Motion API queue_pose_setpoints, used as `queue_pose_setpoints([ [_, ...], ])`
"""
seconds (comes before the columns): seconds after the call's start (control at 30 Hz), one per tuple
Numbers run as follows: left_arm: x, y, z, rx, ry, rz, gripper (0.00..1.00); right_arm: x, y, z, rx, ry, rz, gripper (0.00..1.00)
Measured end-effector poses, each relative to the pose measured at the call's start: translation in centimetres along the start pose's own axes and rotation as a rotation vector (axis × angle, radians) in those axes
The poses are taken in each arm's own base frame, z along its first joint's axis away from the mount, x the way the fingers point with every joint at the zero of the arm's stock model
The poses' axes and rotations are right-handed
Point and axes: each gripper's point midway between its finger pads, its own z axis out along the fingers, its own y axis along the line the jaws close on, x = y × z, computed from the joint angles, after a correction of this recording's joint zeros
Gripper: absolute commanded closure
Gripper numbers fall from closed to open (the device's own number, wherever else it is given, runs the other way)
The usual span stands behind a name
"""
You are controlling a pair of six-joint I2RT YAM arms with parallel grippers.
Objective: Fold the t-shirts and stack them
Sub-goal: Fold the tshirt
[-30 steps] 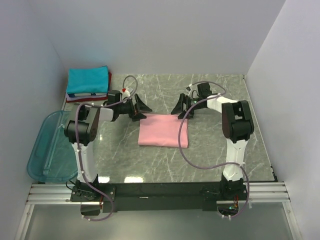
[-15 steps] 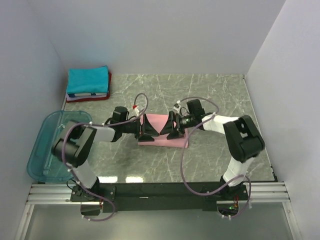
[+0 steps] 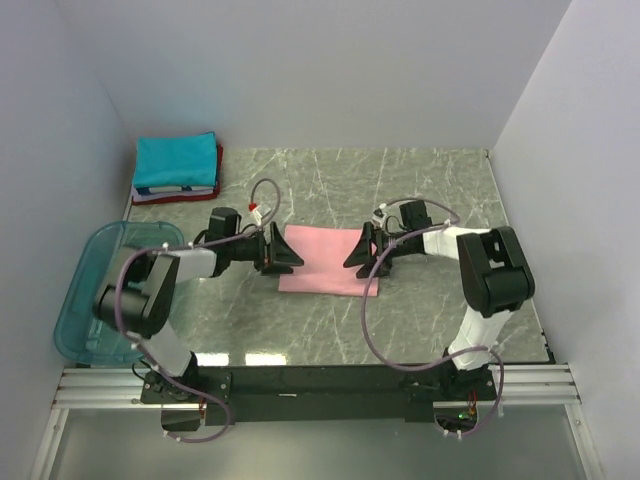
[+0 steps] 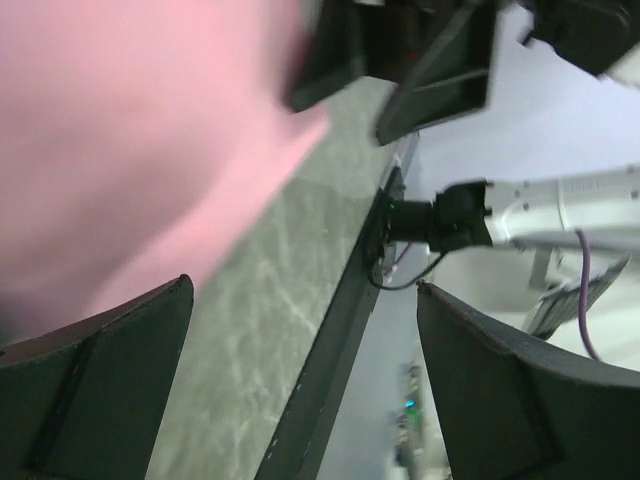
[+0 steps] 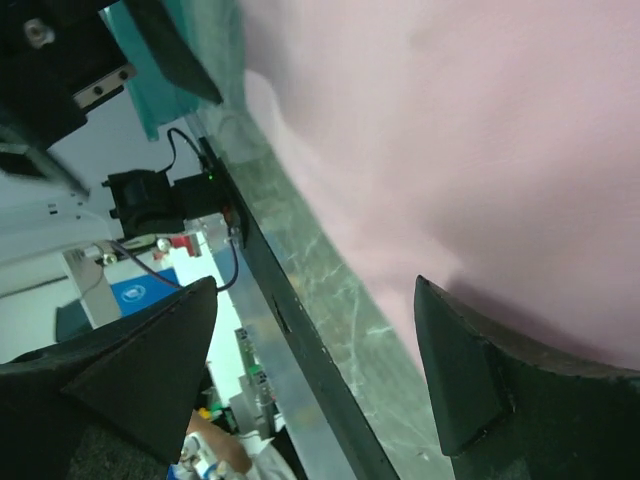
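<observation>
The pink t-shirt (image 3: 325, 260) lies folded flat at the middle of my worktop (image 3: 430, 190). The left jaws stand spread wide just beside its left edge, and the right jaws are spread over its right edge; I see neither pinching cloth. In the far left corner the folded teal t-shirt (image 3: 176, 160) tops a stack showing red and white edges. The blue bin (image 3: 95, 300) sits nearer, at the left.

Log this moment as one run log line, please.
pink t-shirt: folded flat, centre | left gripper: open, at its left edge | right gripper: open, at its right edge | folded stack: back left, teal on top
</observation>
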Motion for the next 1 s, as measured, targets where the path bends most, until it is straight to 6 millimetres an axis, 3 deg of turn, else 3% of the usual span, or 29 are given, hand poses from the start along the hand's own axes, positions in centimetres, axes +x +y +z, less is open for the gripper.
queue_pose_setpoints([
  [0.1, 1.4, -4.0, 0.6, 0.071, 0.024, 0.133, 0.01, 1.6, 2.1, 0.4, -0.031, 0.021, -0.055, 0.14],
  [0.17, 2.2, -5.6, 1.3, 0.114, 0.046, 0.175, 0.01, 3.1, 3.3, 1.3, -0.053, 0.062, -0.089, 0.14],
  [0.23, 3.0, -5.9, 2.1, 0.140, 0.069, 0.173, 0.01, 4.6, 3.8, 2.3, -0.071, 0.113, -0.106, 0.14],
  [0.33, 3.3, -3.9, 3.1, 0.125, 0.082, 0.096, 0.01, 5.3, 2.9, 3.0, -0.071, 0.151, -0.087, 0.15],
  [0.43, 3.6, -1.0, 3.9, 0.082, 0.096, -0.009, 0.01, 5.5, 0.3, 3.2, -0.042, 0.170, -0.021, 0.16],
  [0.53, 4.0, 1.3, 4.0, 0.046, 0.100, -0.095, 0.01, 5.2, -0.3, 2.3, -0.088, 0.183, 0.033, 0.17],
  [0.67, 3.2, 2.0, 3.2, 0.057, 0.085, -0.124, 0.01, 4.0, -1.0, 1.0, -0.123, 0.149, 0.051, 0.18],
  [0.83, 1.9, 2.9, 1.5, 0.051, 0.072, -0.107, 0.01, 4.1, -1.3, 0.5, -0.105, 0.155, 0.048, 0.21],
  [1.0, 1.5, 2.1, -0.1, 0.000, 0.058, -0.001, 0.01, 3.9, -1.8, -0.7, -0.055, 0.167, 0.057, 0.29],
])
